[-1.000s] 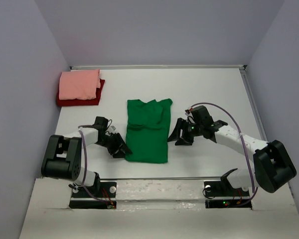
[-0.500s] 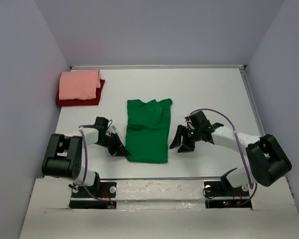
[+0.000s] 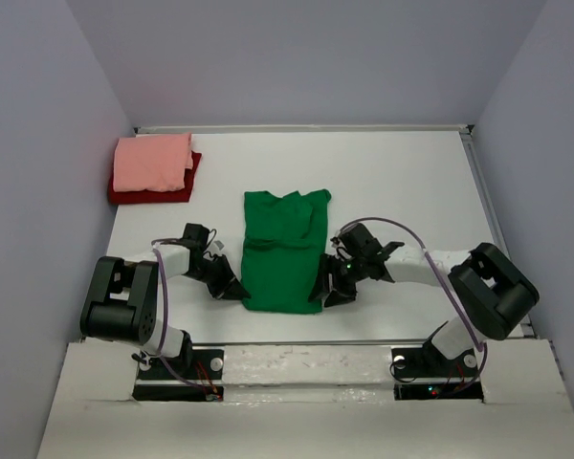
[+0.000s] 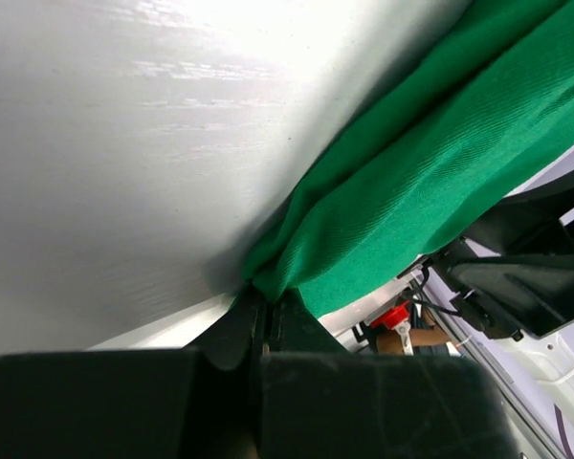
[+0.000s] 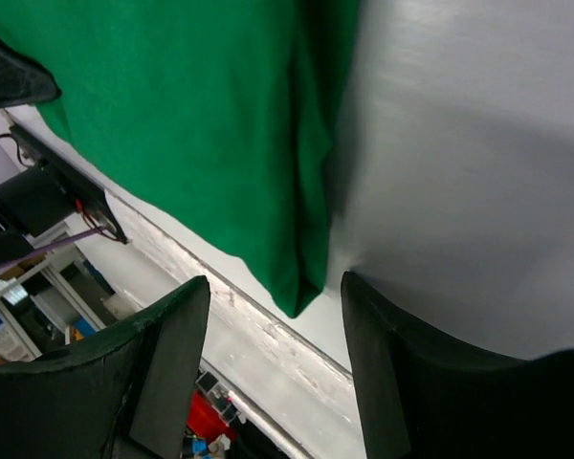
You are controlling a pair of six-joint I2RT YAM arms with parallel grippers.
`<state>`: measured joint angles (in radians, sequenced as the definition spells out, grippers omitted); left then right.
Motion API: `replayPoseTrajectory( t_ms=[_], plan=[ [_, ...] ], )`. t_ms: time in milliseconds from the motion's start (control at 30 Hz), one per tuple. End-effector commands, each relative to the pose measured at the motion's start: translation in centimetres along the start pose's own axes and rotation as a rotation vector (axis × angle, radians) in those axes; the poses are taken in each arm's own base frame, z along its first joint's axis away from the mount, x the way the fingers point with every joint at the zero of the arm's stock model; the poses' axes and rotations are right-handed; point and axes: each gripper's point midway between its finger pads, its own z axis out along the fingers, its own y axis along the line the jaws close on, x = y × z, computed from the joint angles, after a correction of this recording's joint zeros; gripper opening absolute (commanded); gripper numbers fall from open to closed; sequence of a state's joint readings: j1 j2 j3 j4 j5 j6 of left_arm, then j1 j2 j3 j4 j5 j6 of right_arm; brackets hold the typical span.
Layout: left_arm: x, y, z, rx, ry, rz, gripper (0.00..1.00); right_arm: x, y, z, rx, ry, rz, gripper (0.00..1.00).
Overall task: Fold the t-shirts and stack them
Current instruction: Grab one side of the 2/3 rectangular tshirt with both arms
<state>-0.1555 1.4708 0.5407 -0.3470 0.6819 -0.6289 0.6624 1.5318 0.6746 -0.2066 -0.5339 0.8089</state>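
Observation:
A bright green t-shirt (image 3: 282,249) lies lengthwise in the middle of the table, its sides folded in. My left gripper (image 3: 237,290) is shut on the near left corner of the green t-shirt (image 4: 392,191); in the left wrist view the cloth runs straight into the closed jaws of the left gripper (image 4: 265,304). My right gripper (image 3: 322,292) stands open at the near right corner, and that corner of the green t-shirt (image 5: 220,124) hangs between the fingers (image 5: 172,344) without being pinched. A folded salmon-pink t-shirt (image 3: 153,161) rests on a folded dark red t-shirt (image 3: 151,194) at the far left.
The white table (image 3: 402,182) ends at a rail along its near edge (image 3: 306,349), just below both grippers. Grey walls close in the left, right and far sides. Both arm bases (image 3: 177,368) sit beneath the near rail.
The left gripper has closed on the near left corner of the green shirt. The right gripper has swung down and left, from beside the shirt's right edge to its near right corner, still open.

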Motion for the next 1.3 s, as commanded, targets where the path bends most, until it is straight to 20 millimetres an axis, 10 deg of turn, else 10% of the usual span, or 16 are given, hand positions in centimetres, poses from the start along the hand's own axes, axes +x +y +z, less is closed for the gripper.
replayPoseTrajectory(
  t_ms=[0, 400, 700, 1267],
  plan=[
    [-0.5, 0.6, -0.1, -0.046, -0.019, 0.022, 0.0, 0.3, 1.2, 1.7, -0.009, 0.001, -0.019, 0.63],
    [-0.3, 0.5, -0.2, -0.04, -0.017, 0.027, 0.0, 0.3, 2.8, 1.0, -0.009, -0.063, -0.005, 0.5],
    [0.0, 0.7, -0.2, -0.043, -0.013, 0.029, 0.0, 0.3, 1.7, 1.7, 0.072, -0.064, 0.015, 0.0],
    [3.2, 0.5, -2.6, 0.006, -0.036, 0.024, 0.0, 2.1, 2.8, -1.4, 0.152, -0.148, 0.03, 0.0]
  ],
)
